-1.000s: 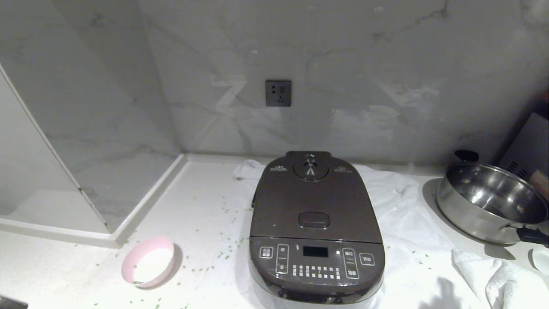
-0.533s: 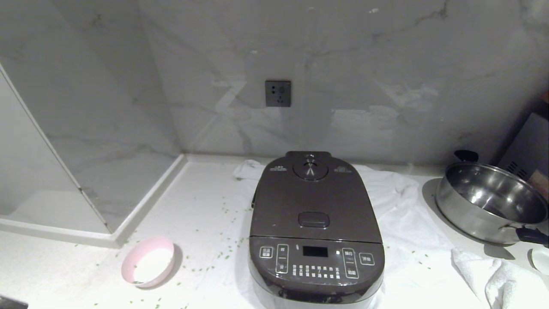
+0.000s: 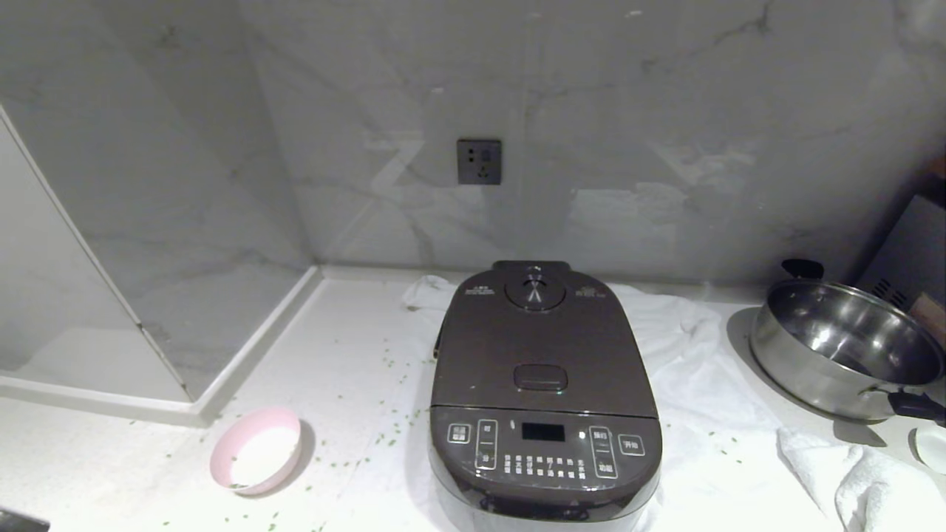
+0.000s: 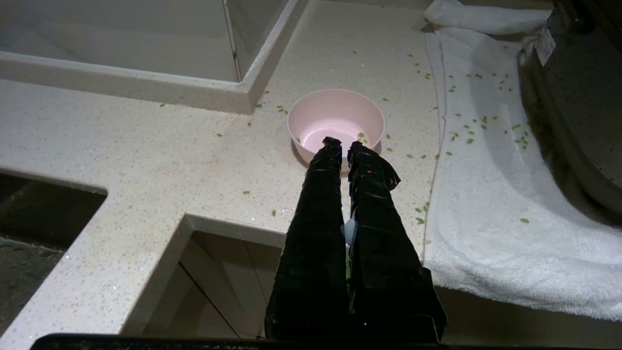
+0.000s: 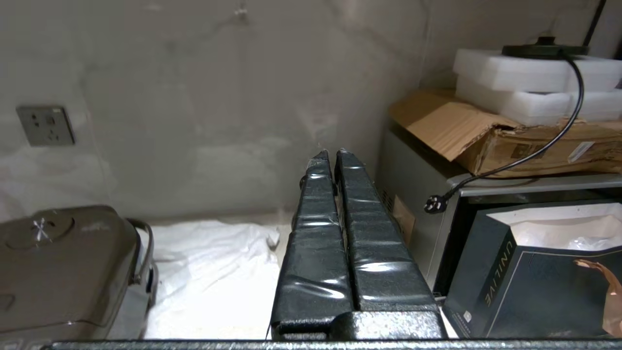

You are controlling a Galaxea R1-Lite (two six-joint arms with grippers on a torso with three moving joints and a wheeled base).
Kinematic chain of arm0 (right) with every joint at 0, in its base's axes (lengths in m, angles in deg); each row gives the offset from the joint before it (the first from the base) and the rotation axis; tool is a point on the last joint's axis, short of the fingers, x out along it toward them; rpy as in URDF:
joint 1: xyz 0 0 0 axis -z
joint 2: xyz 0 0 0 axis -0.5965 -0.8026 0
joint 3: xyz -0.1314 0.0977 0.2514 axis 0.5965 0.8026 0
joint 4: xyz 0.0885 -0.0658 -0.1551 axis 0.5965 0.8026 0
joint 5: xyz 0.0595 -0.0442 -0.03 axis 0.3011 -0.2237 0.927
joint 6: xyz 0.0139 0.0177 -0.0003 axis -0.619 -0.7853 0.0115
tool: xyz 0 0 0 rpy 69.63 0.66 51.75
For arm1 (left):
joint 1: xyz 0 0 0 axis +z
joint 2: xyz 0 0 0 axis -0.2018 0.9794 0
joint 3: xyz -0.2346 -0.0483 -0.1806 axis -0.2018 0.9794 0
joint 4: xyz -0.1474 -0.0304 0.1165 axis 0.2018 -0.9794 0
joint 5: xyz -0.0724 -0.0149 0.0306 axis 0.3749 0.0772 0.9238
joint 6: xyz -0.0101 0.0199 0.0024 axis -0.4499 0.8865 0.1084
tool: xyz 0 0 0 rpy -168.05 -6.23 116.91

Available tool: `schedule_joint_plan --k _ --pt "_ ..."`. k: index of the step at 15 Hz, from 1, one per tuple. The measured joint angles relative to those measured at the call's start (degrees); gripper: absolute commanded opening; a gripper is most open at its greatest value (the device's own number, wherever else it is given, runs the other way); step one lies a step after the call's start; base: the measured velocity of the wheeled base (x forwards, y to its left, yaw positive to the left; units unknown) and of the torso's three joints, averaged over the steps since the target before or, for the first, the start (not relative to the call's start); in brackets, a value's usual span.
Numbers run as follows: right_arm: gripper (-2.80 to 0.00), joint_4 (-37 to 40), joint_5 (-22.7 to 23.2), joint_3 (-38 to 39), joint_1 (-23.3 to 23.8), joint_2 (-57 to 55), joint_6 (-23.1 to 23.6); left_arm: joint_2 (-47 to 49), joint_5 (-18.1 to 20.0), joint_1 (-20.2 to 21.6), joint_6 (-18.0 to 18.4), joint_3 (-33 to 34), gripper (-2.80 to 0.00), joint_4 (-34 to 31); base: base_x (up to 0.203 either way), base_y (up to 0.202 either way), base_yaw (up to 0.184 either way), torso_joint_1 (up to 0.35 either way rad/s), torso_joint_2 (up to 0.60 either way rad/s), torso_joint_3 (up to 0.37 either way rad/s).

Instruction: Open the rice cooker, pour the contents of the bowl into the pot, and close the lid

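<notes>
The dark brown-grey rice cooker stands on a white towel in the middle of the counter. Its lid is down, so the pot is hidden. The same cooker shows at the side of the right wrist view. The pale pink bowl sits upright on the counter, left of the cooker. In the bowl lie only a few green bits. My left gripper is shut and empty, just short of the bowl. My right gripper is shut and empty, right of the cooker, pointing at the wall. Neither shows in the head view.
Green bits lie scattered on counter and towel. A steel pan and a small white dish stand at the right, with a crumpled white cloth in front. A grey appliance, cardboard and a dark bag stand further right. A sunken basin is at left.
A dark shape of the right arm at the bottom edge of the head view, right of the cooker, has drawn out of sight. Cooker and bowl have not moved.
</notes>
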Motion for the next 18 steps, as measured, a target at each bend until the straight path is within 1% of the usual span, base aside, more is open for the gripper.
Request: schedule_joint_plan --k 2,3,5,8,9,11,14,16,18 --pt "-2.8 0.54 -0.2 -1.43 -1.42 0.22 -0.1 0.0 0.0 0.0 -0.02 0.0 -2.8 0.0 0.0 0.0 0.0 0.0 0.0 0.0" --pt "-2.8 1.26 -0.51 -2.44 -3.03 0.33 0.03 0.0 0.0 0.0 -0.02 -0.02 -2.8 0.0 0.0 0.0 0.0 0.0 0.0 0.0" --pt "-2.8 4.99 -1.07 -3.33 -5.25 1.79 0.27 0.0 0.0 0.0 -0.02 0.0 -2.8 0.0 0.0 0.0 0.0 0.0 0.0 0.0" --pt "-2.8 9.88 -0.83 -0.13 -5.86 6.62 1.72 0.0 0.02 0.0 0.0 -0.05 -2.8 0.0 0.0 0.0 0.0 0.0 0.0 0.0" --pt "-2.8 10.11 -0.24 2.06 -5.99 8.55 1.98 0.0 0.0 0.0 0.0 -0.05 -2.8 0.0 0.0 0.0 0.0 0.0 0.0 0.0" --pt "-2.8 10.27 2.8 7.76 -6.06 12.48 1.47 0.0 0.02 0.0 -0.01 -0.05 -2.8 0.01 0.0 0.0 0.0 0.0 0.0 0.0" --pt "-2.8 8.39 5.93 17.23 -6.1 15.06 -3.01 0.0 0.02 0.0 0.0 -0.02 -2.8 0.02 0.0 0.0 0.0 0.0 0.0 0.0" --pt "-2.8 3.19 7.41 24.97 -6.12 15.7 -2.84 0.0 0.0 0.0 0.0 -0.02 -2.8 0.02 0.0 0.0 0.0 0.0 0.0 0.0" --pt "-2.8 -4.63 8.18 34.33 -6.14 15.93 -0.76 0.0 0.04 0.0 0.0 -0.02 -2.8 0.0 0.0 0.0 0.0 0.0 0.0 0.0"
